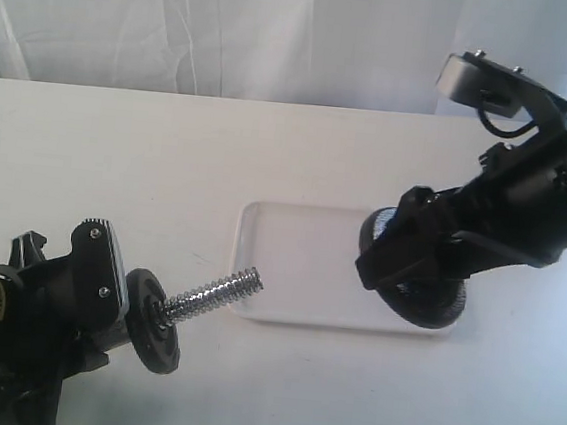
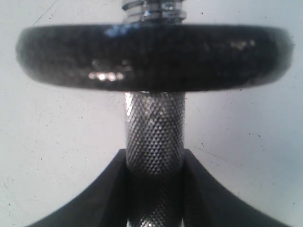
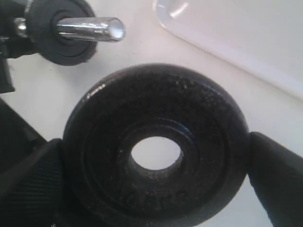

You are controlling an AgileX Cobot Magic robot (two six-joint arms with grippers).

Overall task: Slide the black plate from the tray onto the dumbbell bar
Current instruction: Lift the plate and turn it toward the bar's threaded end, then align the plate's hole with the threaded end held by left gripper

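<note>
My left gripper (image 1: 119, 302) is shut on the knurled middle of the dumbbell bar (image 2: 154, 132). One black plate (image 1: 153, 320) sits on the bar just beyond the fingers, shown edge-on as that plate (image 2: 154, 56) in the left wrist view. The bar's threaded end (image 1: 221, 292) points at the white tray (image 1: 299, 264). My right gripper (image 1: 414, 265) is shut on another black plate (image 1: 433, 307) over the tray's right end. In the right wrist view this held plate (image 3: 156, 99) sits between both fingers (image 3: 33, 179), and the bar's tip (image 3: 90, 28) lies beyond it.
White table (image 1: 116, 176) all around, with a white curtain (image 1: 231, 27) behind. The tray's rim (image 3: 227, 47) lies close beside the held plate. My right arm's dark body (image 1: 547, 188) slants over the table's right side.
</note>
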